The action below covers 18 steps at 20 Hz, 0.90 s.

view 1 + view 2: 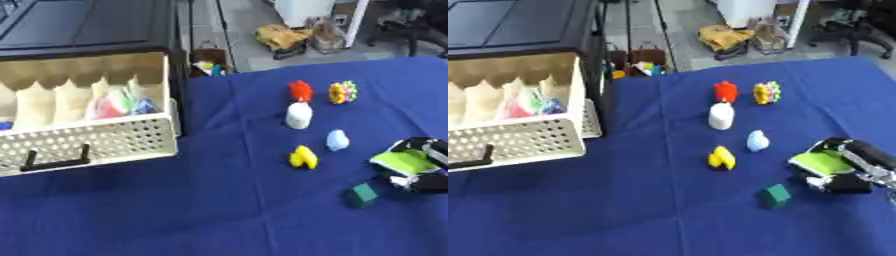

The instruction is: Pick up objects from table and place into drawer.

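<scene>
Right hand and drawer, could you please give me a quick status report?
Right hand curled on a green object, low over the table. Left hand not in view. Drawer open, items inside. Dark green block beside the hand.

On the blue cloth I count six loose items, one each: red piece (300,90), yellow-and-green cluster (343,92), white cylinder (298,115), pale blue piece (337,140), yellow piece (303,157), dark green block (362,195); one lime-green item (821,161) in my right hand (857,167); one pulled-out white drawer (96,142).
</scene>
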Tool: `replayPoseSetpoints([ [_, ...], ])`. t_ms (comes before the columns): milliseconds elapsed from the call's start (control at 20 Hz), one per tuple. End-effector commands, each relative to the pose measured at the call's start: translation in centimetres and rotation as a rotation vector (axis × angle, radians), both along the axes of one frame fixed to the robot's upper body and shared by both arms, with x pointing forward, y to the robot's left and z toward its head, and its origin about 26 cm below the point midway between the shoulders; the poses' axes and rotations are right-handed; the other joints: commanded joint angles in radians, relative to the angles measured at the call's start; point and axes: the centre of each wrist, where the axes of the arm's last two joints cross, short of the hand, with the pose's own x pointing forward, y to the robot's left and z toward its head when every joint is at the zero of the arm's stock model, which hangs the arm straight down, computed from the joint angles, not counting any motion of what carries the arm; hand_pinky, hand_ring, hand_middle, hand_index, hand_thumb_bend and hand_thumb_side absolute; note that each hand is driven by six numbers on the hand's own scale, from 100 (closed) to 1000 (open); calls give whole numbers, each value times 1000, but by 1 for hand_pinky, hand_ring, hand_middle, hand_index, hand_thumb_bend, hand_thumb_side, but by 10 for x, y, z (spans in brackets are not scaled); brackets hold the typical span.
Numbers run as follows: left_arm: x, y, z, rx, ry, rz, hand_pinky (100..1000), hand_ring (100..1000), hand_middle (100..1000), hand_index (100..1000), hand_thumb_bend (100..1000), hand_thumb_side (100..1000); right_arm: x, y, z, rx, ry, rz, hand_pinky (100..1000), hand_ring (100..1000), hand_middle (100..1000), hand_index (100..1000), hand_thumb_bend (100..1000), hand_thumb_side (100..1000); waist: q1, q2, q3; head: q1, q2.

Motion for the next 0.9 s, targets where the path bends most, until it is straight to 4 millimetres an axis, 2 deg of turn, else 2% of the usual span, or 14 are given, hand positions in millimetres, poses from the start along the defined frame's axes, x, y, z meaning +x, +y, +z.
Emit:
replayPoseSetpoints([
  [50,-1,-1,8,14,-27,-4,551,772,711,888,332,1000,-4,-11,4,-21,27,-18,895,935,793,812,456,472,-1,-10,1,-3,-11],
  [300,-1,0,8,13,-28,-5,550,772,710,887,332,1000,-3,-11,4,-11,31,-24,884,926,775,784,307,320,-1,-11,3,-6,-13],
  [450,-1,0,8,12,-27,-5,550,772,710,887,331,1000,-2,-11,5,-2,21,-30,872,915,759,755,276,256,-1,-11,3,-8,-13],
  [600,-1,0,8,12,-27,-5,550,771,710,887,330,1000,-2,-10,7,14,-7,-35,844,895,727,688,241,243,-2,-11,2,-9,-13],
  [900,-1,0,8,12,-26,-5,549,771,710,887,330,1000,0,-7,11,52,-102,-35,818,869,681,580,188,288,-4,-11,1,-9,-15],
])
